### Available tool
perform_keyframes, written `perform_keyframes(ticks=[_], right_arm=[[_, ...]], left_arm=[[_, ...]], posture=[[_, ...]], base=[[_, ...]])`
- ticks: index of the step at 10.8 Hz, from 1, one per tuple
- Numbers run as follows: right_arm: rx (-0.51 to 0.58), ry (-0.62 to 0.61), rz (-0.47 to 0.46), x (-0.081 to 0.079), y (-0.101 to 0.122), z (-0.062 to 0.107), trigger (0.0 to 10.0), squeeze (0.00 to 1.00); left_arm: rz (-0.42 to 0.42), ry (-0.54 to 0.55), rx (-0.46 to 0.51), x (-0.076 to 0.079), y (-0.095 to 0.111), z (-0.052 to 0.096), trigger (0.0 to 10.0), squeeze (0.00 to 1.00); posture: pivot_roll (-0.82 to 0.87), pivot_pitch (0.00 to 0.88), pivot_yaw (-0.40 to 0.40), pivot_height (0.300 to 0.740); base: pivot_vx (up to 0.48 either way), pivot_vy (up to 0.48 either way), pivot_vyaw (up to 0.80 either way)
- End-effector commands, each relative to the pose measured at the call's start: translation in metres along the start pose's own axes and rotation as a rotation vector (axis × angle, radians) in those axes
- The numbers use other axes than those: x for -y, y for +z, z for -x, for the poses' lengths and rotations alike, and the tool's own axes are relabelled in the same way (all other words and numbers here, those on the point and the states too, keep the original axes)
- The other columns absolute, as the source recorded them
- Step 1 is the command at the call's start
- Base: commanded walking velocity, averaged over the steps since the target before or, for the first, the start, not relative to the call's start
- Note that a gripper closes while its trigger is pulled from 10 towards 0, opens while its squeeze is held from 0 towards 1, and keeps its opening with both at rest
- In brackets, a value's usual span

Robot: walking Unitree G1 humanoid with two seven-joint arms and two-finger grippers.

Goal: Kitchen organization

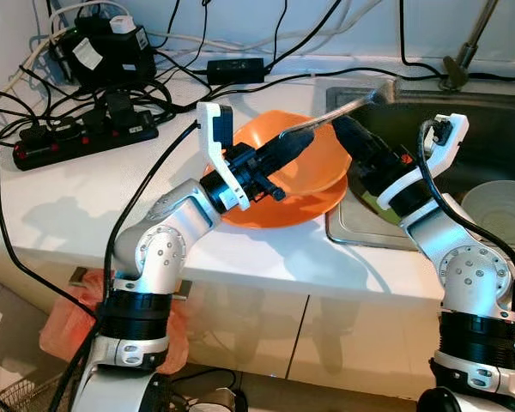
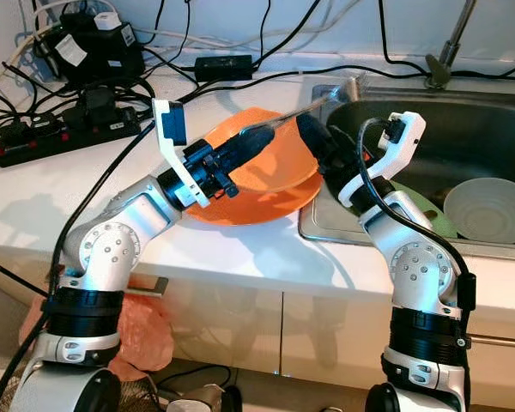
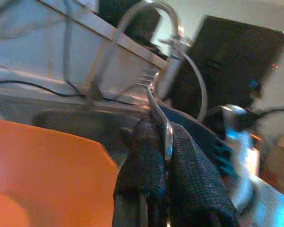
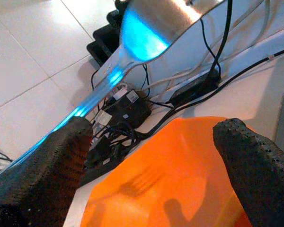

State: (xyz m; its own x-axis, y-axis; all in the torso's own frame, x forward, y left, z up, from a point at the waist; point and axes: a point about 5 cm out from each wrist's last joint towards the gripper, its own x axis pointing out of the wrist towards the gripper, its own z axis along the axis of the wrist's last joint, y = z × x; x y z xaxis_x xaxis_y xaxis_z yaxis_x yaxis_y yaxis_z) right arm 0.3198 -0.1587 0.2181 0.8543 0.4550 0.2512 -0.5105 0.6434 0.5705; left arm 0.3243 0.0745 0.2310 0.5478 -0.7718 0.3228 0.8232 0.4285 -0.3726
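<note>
Nearest, mid-frame, our left gripper (image 1: 299,142) pinches a metal fork (image 3: 157,101) by its handle, fingers closed tight, tines angled toward the sink (image 1: 498,137) at upper right. We judge it light, stiff and slippery; a mid-handle hold suits. Beside it, our right gripper (image 1: 348,137) gapes open, holding nothing, over the orange bowl (image 1: 322,167).

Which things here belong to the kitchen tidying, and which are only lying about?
In the job:
- fork, clamped in the left gripper
- right gripper, open, close to the fork
- orange dishes on the counter edge
- sink
- white bowl in the sink

Just lying about:
- power strip
- black adapter
- tap
</note>
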Motion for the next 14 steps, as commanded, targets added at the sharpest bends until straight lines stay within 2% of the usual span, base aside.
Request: perform_keyframes(ticks=[1, 2, 5, 6, 7, 9, 13, 14], right_arm=[[0.005, 0.038, 0.006, -0.006, 0.005, -0.001, 10.0, 1.00], [0.003, 0.038, 0.009, -0.005, 0.005, 0.003, 10.0, 1.00], [0.009, 0.045, -0.014, -0.005, 0.005, 0.006, 10.0, 1.00], [0.009, 0.051, -0.028, -0.007, 0.004, 0.005, 10.0, 0.91], [0.012, 0.058, -0.049, -0.008, 0.003, 0.002, 10.0, 0.00], [0.021, 0.061, -0.090, -0.009, 0.002, -0.003, 10.0, 0.00], [0.029, 0.057, -0.115, -0.010, -0.003, -0.012, 10.0, 0.00], [0.042, 0.059, -0.120, -0.010, -0.002, -0.014, 1.2, 0.00]], left_arm=[[-0.038, 0.046, 0.039, -0.006, 0.011, 0.000, 0.0, 0.00], [-0.052, 0.093, 0.062, -0.012, 0.015, 0.000, 0.0, 0.00], [-0.025, 0.036, 0.012, -0.005, 0.004, -0.003, 0.0, 0.00], [-0.017, 0.010, 0.000, -0.002, 0.000, -0.004, 0.0, 0.00], [0.002, -0.034, -0.017, 0.004, -0.005, -0.004, 0.0, 0.00], [0.028, -0.086, -0.025, 0.011, -0.006, -0.006, 0.0, 0.00], [0.059, -0.138, -0.035, 0.018, -0.007, -0.005, 0.0, 0.00], [0.065, -0.150, -0.039, 0.020, -0.007, -0.004, 0.0, 0.00]], posture=[[0.06, 0.064, 0.059, 0.740], [0.06, 0.066, 0.061, 0.740], [0.06, 0.069, 0.055, 0.740], [0.06, 0.070, 0.053, 0.740], [0.06, 0.070, 0.052, 0.740], [0.06, 0.069, 0.054, 0.740], [0.06, 0.068, 0.054, 0.740], [0.06, 0.068, 0.053, 0.740]], base=[[0.000, 0.000, 0.00], [0.000, 0.000, 0.00], [0.000, 0.000, 0.00], [0.000, 0.000, 0.00], [0.000, 0.000, 0.00], [0.000, 0.000, 0.00], [0.000, 0.000, 0.00], [0.000, 0.000, 0.00]])
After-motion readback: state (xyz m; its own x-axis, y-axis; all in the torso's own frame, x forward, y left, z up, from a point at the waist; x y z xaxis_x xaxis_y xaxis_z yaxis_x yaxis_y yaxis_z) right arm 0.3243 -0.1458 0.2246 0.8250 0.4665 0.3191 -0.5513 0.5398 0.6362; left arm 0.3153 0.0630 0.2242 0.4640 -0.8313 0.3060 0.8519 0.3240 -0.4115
